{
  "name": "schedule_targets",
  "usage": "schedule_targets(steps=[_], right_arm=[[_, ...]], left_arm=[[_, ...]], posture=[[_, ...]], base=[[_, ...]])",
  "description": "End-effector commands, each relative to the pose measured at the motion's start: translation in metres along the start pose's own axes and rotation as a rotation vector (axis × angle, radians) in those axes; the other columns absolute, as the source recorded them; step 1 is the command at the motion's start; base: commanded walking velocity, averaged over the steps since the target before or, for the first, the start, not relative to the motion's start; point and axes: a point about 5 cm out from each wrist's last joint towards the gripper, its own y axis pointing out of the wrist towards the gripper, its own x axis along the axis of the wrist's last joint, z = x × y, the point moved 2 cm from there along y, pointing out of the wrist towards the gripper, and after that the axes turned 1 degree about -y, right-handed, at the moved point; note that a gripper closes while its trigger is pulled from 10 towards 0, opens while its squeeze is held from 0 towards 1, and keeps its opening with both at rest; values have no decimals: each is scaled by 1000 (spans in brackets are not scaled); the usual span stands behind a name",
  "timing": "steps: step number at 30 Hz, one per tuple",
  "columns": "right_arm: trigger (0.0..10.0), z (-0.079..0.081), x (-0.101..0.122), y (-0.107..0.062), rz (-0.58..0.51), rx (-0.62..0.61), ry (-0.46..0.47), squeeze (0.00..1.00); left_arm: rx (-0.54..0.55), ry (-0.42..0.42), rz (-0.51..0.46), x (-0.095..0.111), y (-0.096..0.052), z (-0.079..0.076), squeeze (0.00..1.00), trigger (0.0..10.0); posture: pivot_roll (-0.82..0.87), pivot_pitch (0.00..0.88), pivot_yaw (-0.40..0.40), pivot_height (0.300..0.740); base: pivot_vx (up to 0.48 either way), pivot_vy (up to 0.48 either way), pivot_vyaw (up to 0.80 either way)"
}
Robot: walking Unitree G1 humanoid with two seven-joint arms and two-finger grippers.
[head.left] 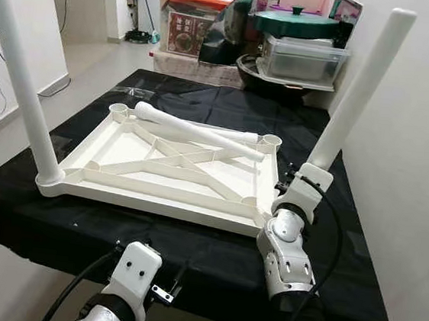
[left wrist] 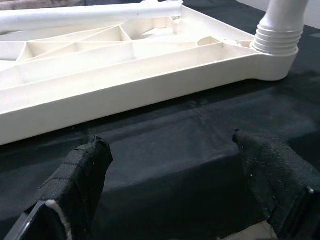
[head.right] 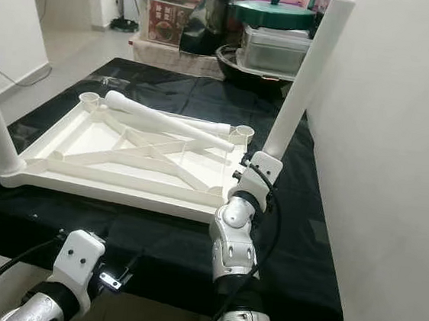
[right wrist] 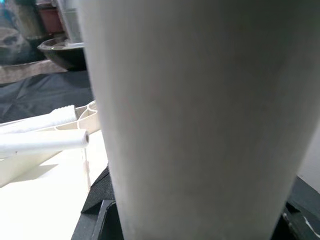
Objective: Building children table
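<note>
An upturned white plastic tabletop (head.left: 167, 172) is seen at frame centre on a black cloth (head.left: 206, 244) draped over the work surface. 1 leg (head.left: 20, 79) stands seated in the near-left corner socket, at the left edge of the frame. A 2nd leg (head.left: 360, 88) rises at the right of the frame, with the right gripper (head.left: 301, 186) closed around its lower end at the near-right corner. 2 loose legs (head.left: 198, 131) lie across the ribbing toward the far side, beside the 2 open far sockets. The left gripper (left wrist: 180, 175) hangs at the bottom of the frame, fingers (left wrist: 82, 170) apart and empty, just short of the tabletop's near edge. Risk, as judged: the held leg is tilted, so a push down could cross-thread or jam it in the socket, or slide the light tabletop over the cloth, since nothing braces it. Materials: smooth moulded matt plastic, tubular tapering legs with ringed collars, X-braced ribs; soft, creased fabric; padded cloth-faced fingers.
</note>
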Motion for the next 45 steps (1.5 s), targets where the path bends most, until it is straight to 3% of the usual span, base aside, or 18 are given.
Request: schedule_targets(steps=[1,2,8,9,17,21,29,32,34,35,38,41,42,45], right_arm=[[10000,39,-22,-25,175,102,93,329],[10000,39,-22,-25,170,113,88,1000],[10000,36,-16,-18,132,167,113,1000],[10000,32,-12,-14,108,178,107,0],[10000,18,-3,-2,47,277,90,0],[10000,-4,10,12,-26,471,124,0],[10000,-20,18,28,-35,694,88,0],[10000,-21,19,30,-24,759,83,0],[10000,-20,22,31,2,899,69,0],[10000,-20,22,31,2,899,69,0],[10000,-15,23,29,44,1052,42,0],[10000,-15,23,29,44,1052,42,0],[10000,-9,21,26,116,1226,5,0],[10000,-4,23,26,158,1316,0,0]], left_arm=[[-12,4,22,-6,0,-2,0,10000],[-14,4,23,-6,0,-3,0,10000],[-16,3,26,-6,0,-3,0,10000],[-16,3,28,-7,0,-2,0,10000],[-13,2,29,-7,0,-2,0,10000],[-13,4,27,-7,1,-1,0,10000],[-11,7,26,-7,1,-1,0,10000],[-11,7,25,-7,1,0,0,10000],[-10,8,25,-7,1,-1,0,10000],[-10,8,25,-7,1,-1,0,10000],[-10,9,24,-6,0,-1,0,10000],[-10,9,24,-6,0,-1,0,10000],[-10,8,24,-5,-2,-2,0,10000],[-12,9,24,-4,-5,-3,0,10000]], posture=[[100,0,-65,740],[100,0,-64,740],[100,0,-61,740],[100,0,-61,740],[97,0,-58,740],[94,0,-57,740],[100,0,-59,740],[100,0,-59,740],[104,0,-60,740],[104,0,-60,740],[114,0,-63,740],[114,0,-63,740],[126,0,-67,740],[149,0,-72,740]], base=[[0,0,0],[0,0,0],[0,0,0],[0,0,0],[0,0,0],[0,0,0],[0,0,0],[0,0,0],[0,0,0],[0,0,0],[0,0,0],[0,0,0],[0,0,0],[0,0,0]])
